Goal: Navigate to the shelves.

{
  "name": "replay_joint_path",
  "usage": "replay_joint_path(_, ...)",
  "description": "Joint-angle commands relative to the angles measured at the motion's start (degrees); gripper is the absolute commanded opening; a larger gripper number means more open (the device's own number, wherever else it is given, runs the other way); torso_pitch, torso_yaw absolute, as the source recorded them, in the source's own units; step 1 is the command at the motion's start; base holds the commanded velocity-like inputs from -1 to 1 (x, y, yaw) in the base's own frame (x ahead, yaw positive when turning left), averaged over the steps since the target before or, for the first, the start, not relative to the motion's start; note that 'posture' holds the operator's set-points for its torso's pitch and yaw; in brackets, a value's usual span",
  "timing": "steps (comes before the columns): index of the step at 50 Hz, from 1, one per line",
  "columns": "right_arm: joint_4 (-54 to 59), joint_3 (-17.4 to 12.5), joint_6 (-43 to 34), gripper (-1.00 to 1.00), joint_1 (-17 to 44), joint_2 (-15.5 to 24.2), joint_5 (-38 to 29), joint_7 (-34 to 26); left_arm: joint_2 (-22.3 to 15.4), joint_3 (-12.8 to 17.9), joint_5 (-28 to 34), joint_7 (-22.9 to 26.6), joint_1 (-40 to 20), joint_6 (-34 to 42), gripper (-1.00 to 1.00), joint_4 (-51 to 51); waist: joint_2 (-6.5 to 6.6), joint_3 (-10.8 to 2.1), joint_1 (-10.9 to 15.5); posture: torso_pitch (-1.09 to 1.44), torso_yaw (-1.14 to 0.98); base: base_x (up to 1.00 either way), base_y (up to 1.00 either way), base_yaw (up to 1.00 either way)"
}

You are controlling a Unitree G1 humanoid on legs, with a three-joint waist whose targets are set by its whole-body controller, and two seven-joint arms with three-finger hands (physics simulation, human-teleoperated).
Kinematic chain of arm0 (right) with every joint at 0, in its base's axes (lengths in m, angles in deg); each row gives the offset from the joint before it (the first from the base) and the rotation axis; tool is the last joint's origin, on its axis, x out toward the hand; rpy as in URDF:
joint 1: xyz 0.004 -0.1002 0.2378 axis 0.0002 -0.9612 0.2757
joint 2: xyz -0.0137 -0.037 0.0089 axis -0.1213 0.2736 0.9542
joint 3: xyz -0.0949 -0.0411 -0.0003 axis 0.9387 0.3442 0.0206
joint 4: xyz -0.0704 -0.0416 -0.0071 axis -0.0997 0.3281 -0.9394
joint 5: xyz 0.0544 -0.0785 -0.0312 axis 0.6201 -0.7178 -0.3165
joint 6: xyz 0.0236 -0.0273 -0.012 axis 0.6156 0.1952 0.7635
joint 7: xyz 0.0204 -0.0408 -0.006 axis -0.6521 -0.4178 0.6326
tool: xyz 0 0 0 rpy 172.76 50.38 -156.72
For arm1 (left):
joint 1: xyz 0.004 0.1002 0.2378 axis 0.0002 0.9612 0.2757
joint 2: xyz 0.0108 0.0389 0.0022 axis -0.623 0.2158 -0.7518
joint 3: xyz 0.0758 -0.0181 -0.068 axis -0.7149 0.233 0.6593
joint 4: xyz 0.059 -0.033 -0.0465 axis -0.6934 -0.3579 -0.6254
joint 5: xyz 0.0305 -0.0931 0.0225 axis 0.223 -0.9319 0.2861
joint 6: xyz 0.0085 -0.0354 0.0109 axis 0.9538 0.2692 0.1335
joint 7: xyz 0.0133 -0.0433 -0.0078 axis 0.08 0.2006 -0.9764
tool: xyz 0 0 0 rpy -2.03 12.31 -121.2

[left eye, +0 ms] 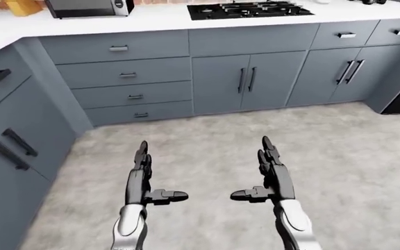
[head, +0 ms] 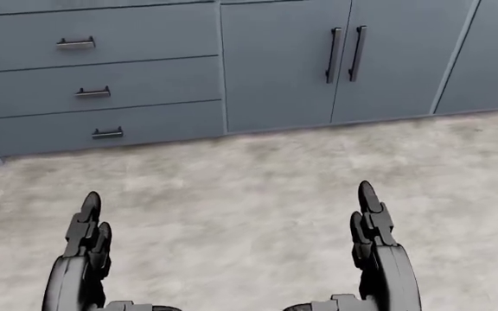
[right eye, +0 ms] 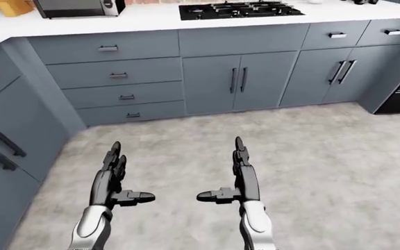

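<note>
We are mid-walk with left hand (left eye: 141,179) and right hand (left eye: 273,177) spread and empty above the floor (left eye: 207,151) below the stove (left eye: 248,9); no shelves show, so we likely must turn to find them.

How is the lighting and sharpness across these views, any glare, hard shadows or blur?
Left-eye view: flat, even light, the white counter bright but without glare, the cooktop crisp. Head view: sharp drawers, only a faint soft shadow along the cabinet base on the floor. Right-eye view: the same, no blur.
</note>
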Motion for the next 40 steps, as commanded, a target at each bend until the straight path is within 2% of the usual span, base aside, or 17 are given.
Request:
replay_joint_path(1,-2.50,-0.70,2.19,1.00,1.21,0.36,0.14,0.38,0.17,-0.64,-0.13,0.36,-1.34,-2.06,1.00,2.70,-0.15,-0.66,-0.15,0.00,0.00,0.20,0.00,0.00)
replay_joint_path(5,-2.06,-0.79,2.50,1.00,1.32,0.37,0.22,0.41,0.17,-0.64,-0.13,0.36,-1.34,-2.06,1.00,2.70,-3.49,-0.68,0.18,0.00,0.00,0.20,0.00,0.00)
replay_joint_path(7,-1.87,-0.80,2.59,1.00,1.40,0.39,0.23,0.40,0.17,-0.64,-0.13,0.36,-1.34,-2.06,1.00,2.70,-7.32,-1.86,-0.12,0.00,0.00,0.20,0.00,0.00)
replay_joint_path(8,-1.70,-0.81,2.69,1.00,1.47,0.41,0.22,0.39,0.17,-0.64,-0.13,0.36,-1.34,-2.06,1.00,2.70,-3.94,-0.98,-0.75,0.00,0.00,0.20,0.00,0.00)
replay_joint_path(9,-1.62,-0.82,2.74,1.00,1.51,0.42,0.22,0.39,0.17,-0.64,-0.13,0.36,-1.34,-2.06,1.00,2.70,-5.24,-0.82,-0.59,0.00,0.00,0.21,0.00,0.00)
replay_joint_path(13,-1.95,-0.69,2.60,1.00,1.37,0.41,0.14,0.37,0.17,-0.64,-0.13,0.36,-1.34,-2.06,1.00,2.70,-3.99,-0.84,-1.29,0.00,0.00,0.20,0.00,0.00)
replay_joint_path(17,-1.80,-0.71,2.69,1.00,1.45,0.44,0.14,0.31,0.17,-0.64,-0.13,0.36,-1.34,-2.06,1.00,2.70,-1.22,-0.06,-1.60,0.00,0.00,0.20,0.00,0.00)
replay_joint_path(19,-1.56,-0.71,2.83,1.00,1.54,0.46,0.11,0.28,0.17,-0.64,-0.13,0.36,-1.34,-2.06,1.00,2.70,1.29,-0.56,-1.78,0.00,0.00,0.20,0.00,0.00)
replay_joint_path(20,-1.34,-0.76,2.95,1.00,1.64,0.48,0.14,0.27,0.17,-0.64,-0.13,0.36,-1.34,-2.06,1.00,2.70,3.33,-1.23,-1.68,0.00,0.00,0.19,0.00,0.00)
replay_joint_path(21,-1.63,-0.72,2.77,1.00,1.53,0.46,0.13,0.27,0.17,-0.64,-0.13,0.36,-1.34,-2.06,1.00,2.70,1.59,-1.18,-0.92,0.00,0.00,0.20,0.00,0.00)
replay_joint_path(23,-2.04,-0.66,2.48,1.00,1.41,0.45,0.10,0.27,0.17,-0.64,-0.13,0.36,-1.34,-2.06,1.00,2.70,1.84,-0.58,-0.70,0.00,0.00,0.20,0.00,0.00)
replay_joint_path(29,-1.67,-0.67,2.82,1.00,1.46,0.45,0.06,0.17,0.17,-0.64,-0.13,0.36,-1.34,-2.06,1.00,2.70,-0.81,-0.66,0.00,0.00,0.00,0.20,0.00,0.00)
replay_joint_path(31,-1.91,-0.65,2.64,1.00,1.39,0.42,0.05,0.23,0.17,-0.64,-0.13,0.36,-1.34,-2.06,1.00,2.70,-2.43,-0.47,0.18,0.00,0.00,0.20,0.00,0.00)
replay_joint_path(34,-1.53,-0.75,2.84,1.00,1.54,0.45,0.12,0.20,0.17,-0.64,-0.13,0.36,-1.34,-2.06,1.00,2.70,-6.41,-1.06,-0.08,0.00,0.00,0.21,0.00,0.00)
replay_joint_path(35,-1.69,-0.72,2.73,1.00,1.49,0.44,0.10,0.21,0.17,-0.64,-0.13,0.36,-1.34,-2.06,1.00,2.70,-3.83,-1.07,-0.72,0.00,0.00,0.20,0.00,0.00)
replay_joint_path(36,-2.29,-0.63,2.42,1.00,1.20,0.38,0.08,0.25,0.17,-0.64,-0.13,0.36,-1.34,-2.06,1.00,2.70,-4.93,-0.93,-0.47,0.00,0.00,0.20,0.00,0.00)
replay_joint_path(40,-2.54,-0.62,2.22,1.00,1.13,0.37,0.10,0.29,0.17,-0.64,-0.13,0.36,-1.34,-2.06,1.00,2.70,-3.81,-0.86,-1.23,0.00,0.00,0.20,0.00,0.00)
